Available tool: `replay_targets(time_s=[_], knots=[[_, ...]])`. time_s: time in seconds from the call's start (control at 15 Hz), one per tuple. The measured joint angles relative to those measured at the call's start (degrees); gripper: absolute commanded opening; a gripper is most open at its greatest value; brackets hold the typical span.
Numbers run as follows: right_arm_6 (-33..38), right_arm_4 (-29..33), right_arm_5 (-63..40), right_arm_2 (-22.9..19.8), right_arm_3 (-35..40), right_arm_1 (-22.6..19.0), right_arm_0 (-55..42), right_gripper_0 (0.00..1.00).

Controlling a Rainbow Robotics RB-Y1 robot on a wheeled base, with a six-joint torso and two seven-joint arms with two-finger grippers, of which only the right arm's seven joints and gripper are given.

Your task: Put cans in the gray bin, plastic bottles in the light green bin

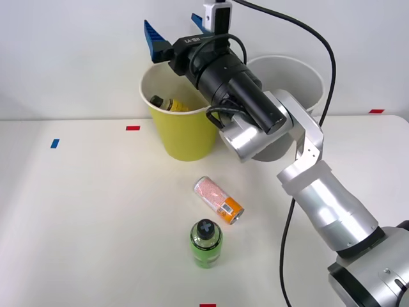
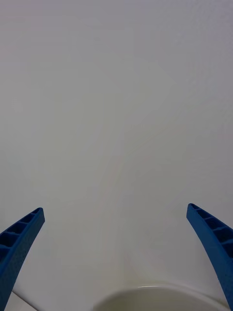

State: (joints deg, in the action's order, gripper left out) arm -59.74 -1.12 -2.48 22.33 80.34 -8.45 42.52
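The right gripper (image 1: 176, 32) is hovering above the light green bin (image 1: 185, 137), fingers spread apart and holding nothing; the yellow bottle (image 1: 171, 104) is lying inside it. The green bottle (image 1: 206, 243) and can (image 1: 219, 200) are waiting on the surface (image 1: 83, 211), the gray bin (image 1: 294, 77) beside.

Can (image 1: 219, 200) & green bottle (image 1: 206, 242) just beside, table (image 1: 83, 211) round them open.

White table (image 1: 77, 217): bins, can, green bottle.

Plain white wall (image 1: 77, 57) behind a white table (image 1: 77, 211) with tape marks (image 1: 133, 128)
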Motion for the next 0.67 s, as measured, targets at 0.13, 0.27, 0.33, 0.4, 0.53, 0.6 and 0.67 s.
replay_targets(time_s=[0.13, 0.27, 0.33, 0.4, 0.53, 0.6, 0.67], knots=[[0.2, 1.6, 3.6, 0.0, 0.0, 0.0, -1.7, 1.00], [0.2, 1.8, 10.1, -0.1, 0.1, -0.1, -4.3, 1.00], [0.2, 1.9, 13.2, -0.3, 0.1, -0.3, -5.9, 1.00], [0.1, 1.9, 16.4, -0.3, 0.1, -0.5, -7.4, 1.00], [-0.1, 1.6, 23.4, -0.5, 0.1, -1.3, -10.9, 1.00], [-0.1, 1.5, 26.9, -0.5, 0.1, -2.1, -12.9, 1.00], [-0.2, 1.4, 29.7, -0.6, 0.3, -3.1, -15.2, 1.00]])
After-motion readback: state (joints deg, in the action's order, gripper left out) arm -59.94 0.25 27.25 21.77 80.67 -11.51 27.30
